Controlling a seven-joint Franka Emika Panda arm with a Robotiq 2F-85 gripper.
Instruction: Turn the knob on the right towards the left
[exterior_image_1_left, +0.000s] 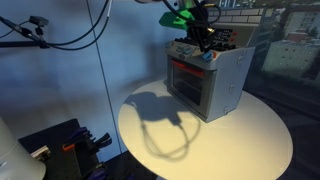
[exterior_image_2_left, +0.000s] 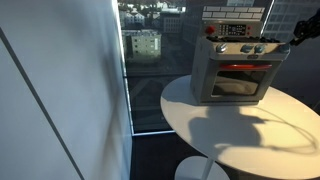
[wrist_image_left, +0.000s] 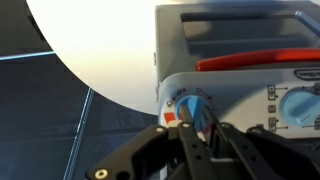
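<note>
The toy oven (exterior_image_2_left: 235, 75) stands on the round white bench (exterior_image_2_left: 250, 135), set towards the bench's far side and beside a dark window (exterior_image_2_left: 145, 60) that shows buildings outside. In both exterior views the gripper (exterior_image_1_left: 203, 42) is at the oven's upper control strip. In an exterior view it reaches in from the right edge of the frame to the right end of that strip (exterior_image_2_left: 292, 42). At that size the knob it addresses can still be picked out. That view does show a red knob (exterior_image_2_left: 210, 30) at the left of the oven's top panel and a red handle bar (exterior_image_2_left: 240, 67) across the door. The wrist view supplies the close detail. A blue knob (wrist_image_left: 195, 105) sits at the left end of the oven's front face, directly ahead of the gripper (wrist_image_left: 203, 135), with the dark fingers (wrist_image_left: 188, 148) rising from the bottom edge on either side of it. A pale blue dial (wrist_image_left: 300, 105) lies further right on the same face, well clear of the fingers. The jaws stand narrowly apart around the blue knob, but it cannot be told whether the pads press on it. Only an exterior view shows the green part (exterior_image_1_left: 178, 18) on the wrist, the black cables (exterior_image_1_left: 60, 35) overhead and the arm's shadow (exterior_image_1_left: 165, 125) on the bench.
</note>
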